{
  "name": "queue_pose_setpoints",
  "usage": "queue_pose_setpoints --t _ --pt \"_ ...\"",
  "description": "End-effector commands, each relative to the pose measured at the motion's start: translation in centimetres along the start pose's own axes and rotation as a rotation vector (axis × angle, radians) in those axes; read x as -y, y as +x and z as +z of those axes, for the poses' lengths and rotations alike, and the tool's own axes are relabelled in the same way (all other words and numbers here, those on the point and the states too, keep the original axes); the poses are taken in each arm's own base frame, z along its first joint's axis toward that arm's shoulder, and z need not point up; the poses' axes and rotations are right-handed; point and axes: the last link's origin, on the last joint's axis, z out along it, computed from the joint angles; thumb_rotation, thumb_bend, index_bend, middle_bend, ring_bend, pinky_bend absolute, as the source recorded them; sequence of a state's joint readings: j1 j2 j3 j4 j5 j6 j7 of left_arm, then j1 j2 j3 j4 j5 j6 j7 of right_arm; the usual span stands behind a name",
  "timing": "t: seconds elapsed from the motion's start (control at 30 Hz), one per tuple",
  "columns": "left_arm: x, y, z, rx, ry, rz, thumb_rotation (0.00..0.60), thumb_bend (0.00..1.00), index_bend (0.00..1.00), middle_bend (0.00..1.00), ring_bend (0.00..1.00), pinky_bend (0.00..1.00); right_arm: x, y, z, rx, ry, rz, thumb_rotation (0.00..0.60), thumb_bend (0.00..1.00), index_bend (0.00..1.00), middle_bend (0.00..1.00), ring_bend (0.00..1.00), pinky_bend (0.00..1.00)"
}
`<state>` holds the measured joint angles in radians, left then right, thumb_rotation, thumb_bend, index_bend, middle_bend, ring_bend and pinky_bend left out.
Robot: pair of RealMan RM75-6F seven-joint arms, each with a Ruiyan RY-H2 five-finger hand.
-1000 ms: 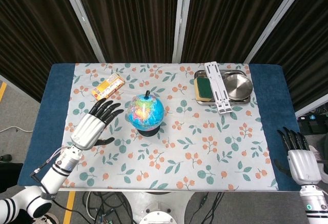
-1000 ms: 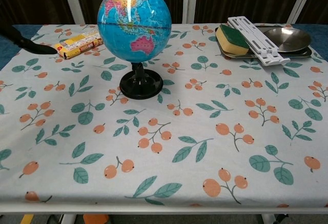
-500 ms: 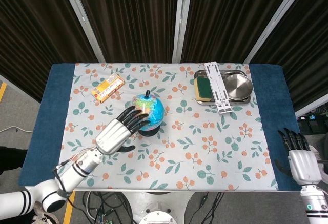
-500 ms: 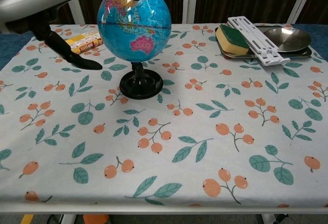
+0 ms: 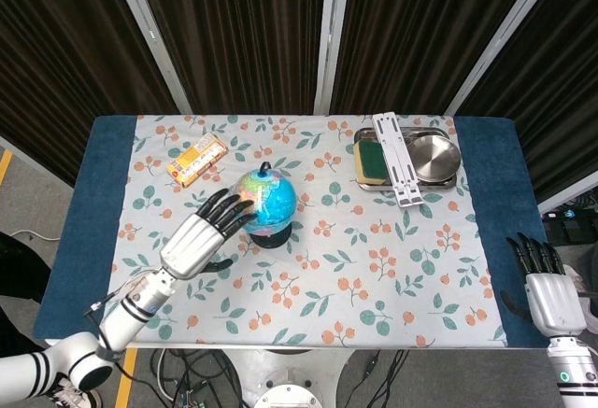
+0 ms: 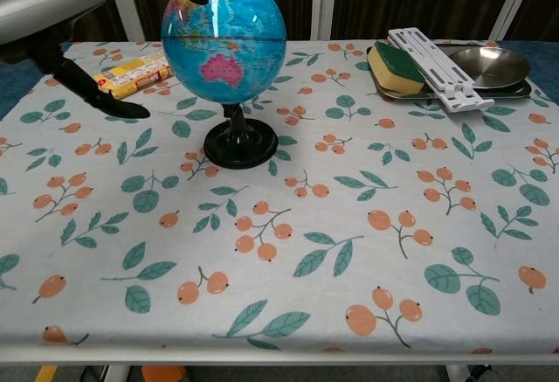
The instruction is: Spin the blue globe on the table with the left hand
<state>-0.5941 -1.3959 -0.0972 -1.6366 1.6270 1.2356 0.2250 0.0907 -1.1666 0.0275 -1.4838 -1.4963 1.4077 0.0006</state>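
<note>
Globe (image 5: 264, 201): blue, on a black round base, standing upright near the middle of the worktop, slightly toward 9 o'clock; in the chest view it rises at 11 o'clock of the frame, with a white highlight on its top.
Left hand (image 5: 201, 235): at 8 o'clock of the globe, palm down, fingers (image 5: 227, 208) spread and stretched toward the ball, dark tips lying on its left side; it holds nothing. In the chest view a fingertip lies against the globe's upper left, and the thumb hangs apart above the cloth.
Right hand (image 5: 547, 290): at the worktop's 4 o'clock corner, off the cloth, fingers straight and slightly apart, holding nothing; seen in the head view only.
Worktop (image 5: 97, 203): blue, covered by a white cloth (image 5: 374, 268) printed with orange berries and green leaves.
Box (image 5: 197, 159): small, yellow and orange, lying flat at 10 o'clock of the globe, well apart from it.
Tray (image 5: 363, 134): metal, at the worktop's 1 o'clock; carries a green-and-yellow sponge (image 5: 374, 162) on its left part and a round steel dish (image 5: 437, 158) on its right.
Stand (image 5: 399, 172): white folding slatted piece, lying across the tray between sponge and dish, its near end reaching over the tray's edge onto the cloth.
</note>
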Motion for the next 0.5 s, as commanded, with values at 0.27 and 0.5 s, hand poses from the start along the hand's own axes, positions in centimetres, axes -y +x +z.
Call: queue_pose_setpoints --t 0.27,0.5 --pt "6.7 0.9 -6.6 0.009 0.266 0.007 0.6 0.04 0.18 0.12 0.07 0.08 0.0 0.0 0.1 0.001 -0.001 -0.003 0.6 0.22 0.0 0.0 0.0 0.0" --pt "9.5 1.9 -11.7 -0.001 0.409 0.037 0.6 0.04 0.18 0.12 0.07 0.08 0.5 -0.1 0.1 0.007 0.01 -0.004 0.6 0.22 0.0 0.0 0.0 0.0"
